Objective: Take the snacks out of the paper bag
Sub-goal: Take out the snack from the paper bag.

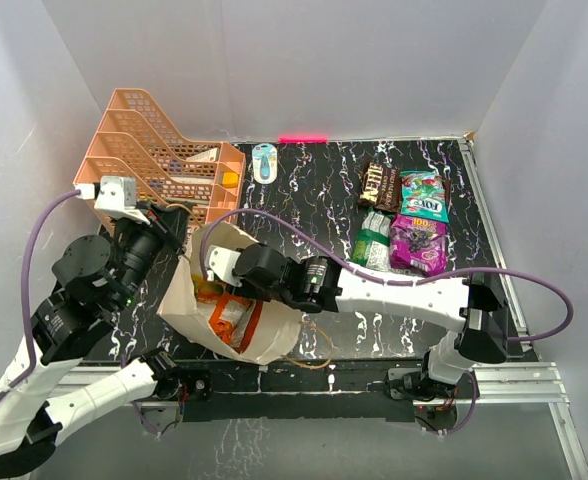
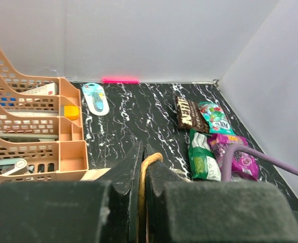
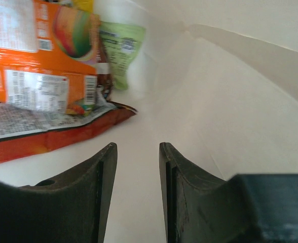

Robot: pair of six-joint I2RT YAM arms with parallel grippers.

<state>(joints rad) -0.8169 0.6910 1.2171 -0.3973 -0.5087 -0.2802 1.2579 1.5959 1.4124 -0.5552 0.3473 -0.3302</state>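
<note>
L gripper (image 2: 143, 152) clamps brown cord (image 2: 153, 157) of beige kraft paper bag (image 1: 179, 295); R gripper (image 3: 135, 149) gapes by crinkly orange foil packet (image 3: 37, 66); black marbled table (image 1: 314, 190).

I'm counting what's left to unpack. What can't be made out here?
- Top view: the right arm hides most of what the beige kraft paper bag holds.
- Right wrist view: the orange foil packet is cut off by the left edge, print blurred.
- Left wrist view: the left tool blocks nearly all of the bag.
</note>
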